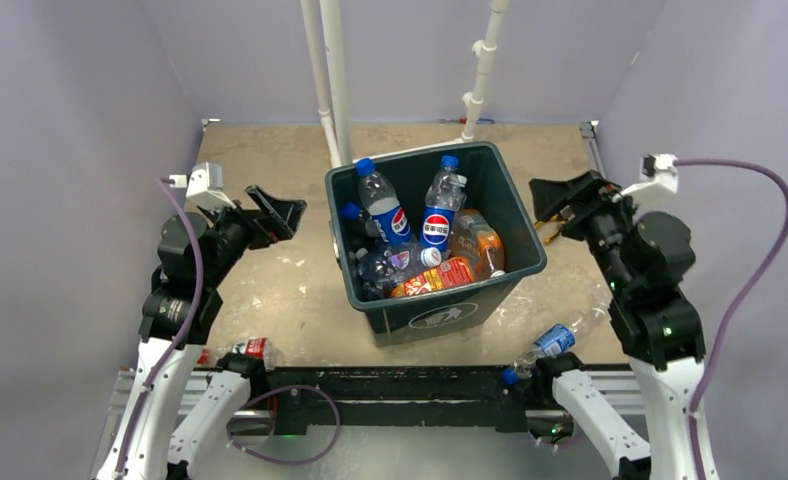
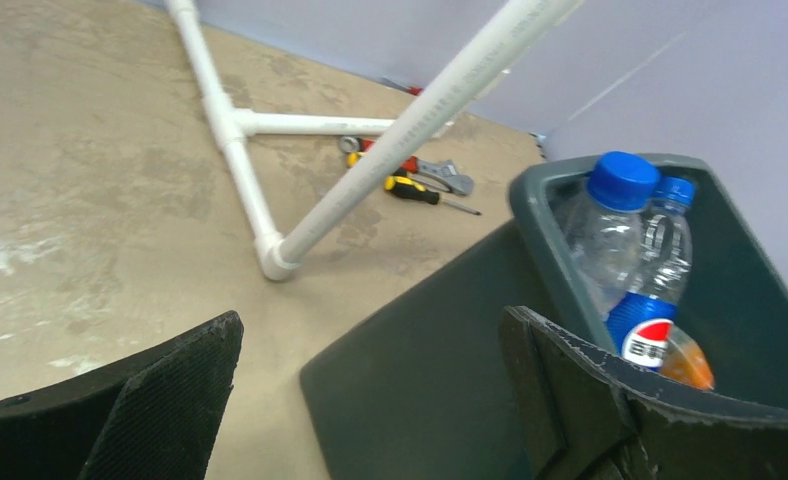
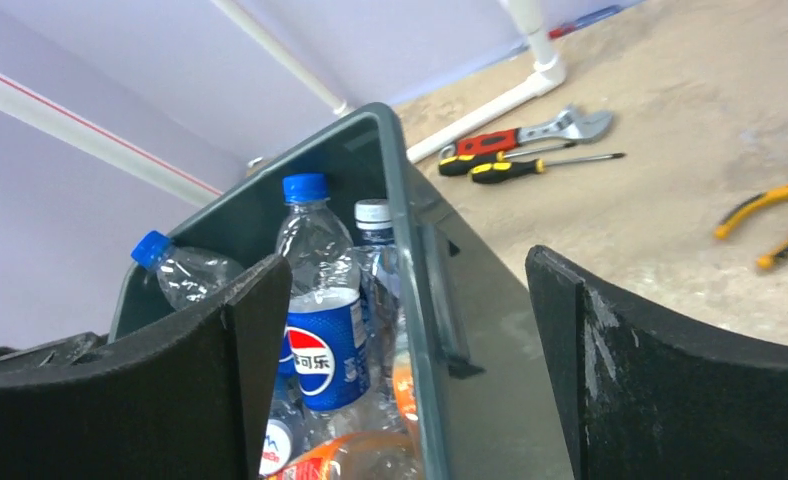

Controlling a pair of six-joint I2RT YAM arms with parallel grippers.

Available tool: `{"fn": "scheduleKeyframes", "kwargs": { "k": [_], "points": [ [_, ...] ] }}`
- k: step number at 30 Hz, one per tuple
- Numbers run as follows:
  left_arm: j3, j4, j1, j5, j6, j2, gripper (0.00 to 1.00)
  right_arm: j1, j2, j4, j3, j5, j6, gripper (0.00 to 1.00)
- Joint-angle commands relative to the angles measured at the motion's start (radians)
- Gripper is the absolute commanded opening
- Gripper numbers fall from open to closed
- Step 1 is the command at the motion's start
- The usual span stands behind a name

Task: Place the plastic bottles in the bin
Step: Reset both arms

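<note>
From above, the bin (image 1: 435, 318) sits mid-table holding about six plastic bottles (image 1: 440, 208). One loose bottle (image 1: 252, 349) lies at its 7 o'clock and a second loose bottle (image 1: 553, 341) at 5 o'clock, while the left gripper (image 1: 280, 213) at 9 o'clock and the right gripper (image 1: 548, 203) at 3 o'clock both point inward, jaws spread and empty. The left wrist view adds one wrench (image 2: 440, 175) and two screwdrivers (image 2: 425, 194), which the top view does not show. The right wrist view shows three capped bottles and one pair of pliers (image 3: 775, 215).
</note>
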Motion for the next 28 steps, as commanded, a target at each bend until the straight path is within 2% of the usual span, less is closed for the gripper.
{"fn": "scheduleKeyframes", "kwargs": {
  "k": [1,3,7,12,22,28],
  "points": [
    [0.02,-0.082,-0.003,-0.142,0.054,-0.006,0.99,0.011,-0.098,-0.035,-0.005,0.22,-0.029,0.91],
    [0.024,-0.111,-0.003,-0.184,0.059,-0.012,0.99,0.017,-0.114,-0.054,-0.031,0.277,-0.024,0.93],
    [0.007,-0.128,-0.003,-0.23,0.054,-0.036,0.99,0.039,-0.106,-0.076,-0.09,0.484,-0.02,0.95],
    [-0.028,-0.131,-0.003,-0.276,0.022,-0.055,0.99,0.041,-0.111,-0.071,-0.146,0.569,0.02,0.96],
    [-0.023,-0.248,-0.003,-0.486,-0.095,-0.009,1.0,0.042,-0.207,0.115,-0.202,0.45,-0.008,0.99],
    [-0.038,-0.226,-0.003,-0.423,-0.073,0.002,0.99,0.059,-0.248,0.17,-0.248,0.348,-0.006,0.99]
  ]
}}
